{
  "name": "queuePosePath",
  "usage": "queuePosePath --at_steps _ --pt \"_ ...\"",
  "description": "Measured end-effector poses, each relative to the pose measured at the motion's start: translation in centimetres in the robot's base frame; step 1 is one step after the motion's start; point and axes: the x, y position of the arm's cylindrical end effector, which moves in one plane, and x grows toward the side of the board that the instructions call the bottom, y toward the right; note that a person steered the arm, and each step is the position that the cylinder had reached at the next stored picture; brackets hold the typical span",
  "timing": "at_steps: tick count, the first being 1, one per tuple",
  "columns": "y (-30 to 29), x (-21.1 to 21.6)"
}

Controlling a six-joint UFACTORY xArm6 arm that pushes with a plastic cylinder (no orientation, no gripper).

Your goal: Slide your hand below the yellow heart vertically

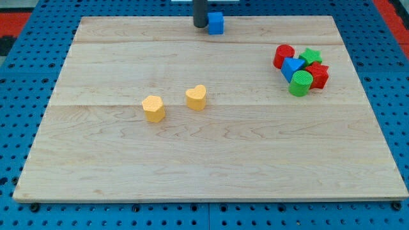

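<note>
tip parked at the top edge, heart mid-table

my tip (200, 25) sits at the view's top edge of the table (211, 166), just left of a blue cube (216, 22) and touching or nearly touching it; i cannot tell which. there is no pincer on this arm, only the dark rod, so it has hold of nothing.

the yellow heart (197, 98) lies near the middle of the table, well below my tip in the view and almost straight under it. a second yellow block (153, 108), roughly hexagonal, sits near the heart on its left and a little lower, apart from it.

at the view's right, a tight cluster: a red cylinder (284, 55), a green star (311, 56), a blue triangle (293, 66), a red block (318, 75) and a green cylinder (300, 83), packed against one another.
</note>
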Motion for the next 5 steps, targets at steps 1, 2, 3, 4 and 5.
queuePosePath --at_steps 1,2,3,4,5 --pt "-1.8 0.0" --pt "-6.9 5.0" --pt "-0.5 12.5" --pt "5.5 18.0" --pt "6.7 25.5"
